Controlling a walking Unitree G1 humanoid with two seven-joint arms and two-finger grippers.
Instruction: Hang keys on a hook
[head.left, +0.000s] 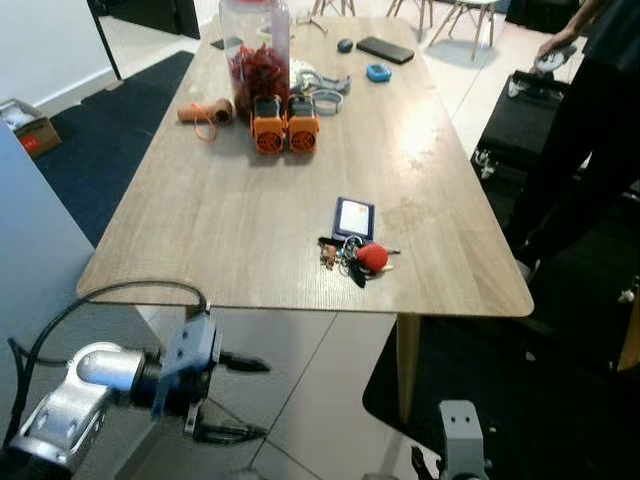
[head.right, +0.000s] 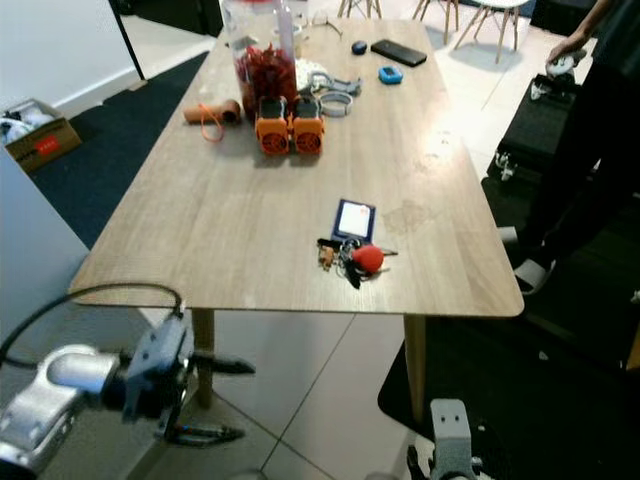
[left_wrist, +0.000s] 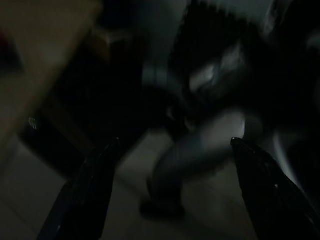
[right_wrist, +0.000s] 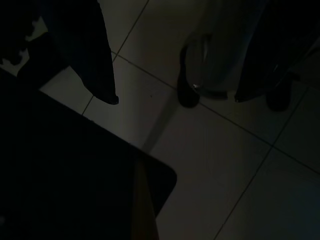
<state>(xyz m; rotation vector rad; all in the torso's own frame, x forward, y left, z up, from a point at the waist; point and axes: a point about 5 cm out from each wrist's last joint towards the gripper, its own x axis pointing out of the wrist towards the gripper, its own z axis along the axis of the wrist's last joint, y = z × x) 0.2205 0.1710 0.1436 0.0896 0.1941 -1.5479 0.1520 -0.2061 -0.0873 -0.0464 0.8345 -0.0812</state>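
1. One bunch of keys (head.left: 356, 257) with a red fob lies near the front edge of the wooden table (head.left: 240, 220), just beside a small blue-framed card (head.left: 353, 217); nothing has hold of it.
2. The left gripper (head.left: 238, 398) hangs in front of the table edge, a little higher than the table top, over the tiled floor, fingers spread apart and empty. The right gripper (right_wrist: 175, 97) points at the floor tiles, its fingers also parted with nothing between them.
3. The step in hand looks like the reach for the keys. It would go best by lifting a gripper clear above the table edge first, then coming down on the ring or the fob rather than the loose blades, which would slip.
4. The card lies almost touching the keys, so a careless pinch could catch or drag it.
5. Farther back stand two orange devices (head.left: 285, 124), a clear jar of red contents (head.left: 258, 60), a black phone (head.left: 385, 49) and a blue tape measure (head.left: 378, 72), all well apart from the keys.
6. A person (head.left: 585, 120) stands near the table's right side.
7. I can make out no hook yet.
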